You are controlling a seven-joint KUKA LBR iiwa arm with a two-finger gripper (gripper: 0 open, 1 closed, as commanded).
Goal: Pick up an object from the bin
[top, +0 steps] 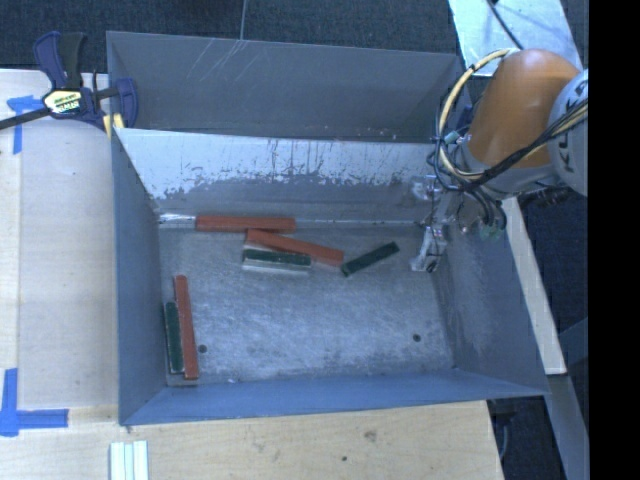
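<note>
The bin (300,88) is grey metal with sloping walls. Its flat floor is scuffed pale and speckled, and the far wall is streaked with dark scratches below a worn white band. Dark carpet (330,3) lies beyond the far rim. Six bars lie on the bin floor, three red and three green. One red bar (245,224) lies along the foot of the far wall, and a second red bar (295,248) lies tilted just nearer, touching a green bar (276,260) on its near side. At the left wall a third red bar (186,328) and a green bar (172,338) lie side by side, running near to far. The short green bar (370,259) lies tilted right of the middle, its left end close to the tilted red one. The gripper (430,256) hangs low by the right wall, near that bar's right end, under the arm's orange cover (520,98). Nothing shows in the gripper, and I cannot tell whether it is open or closed.
</note>
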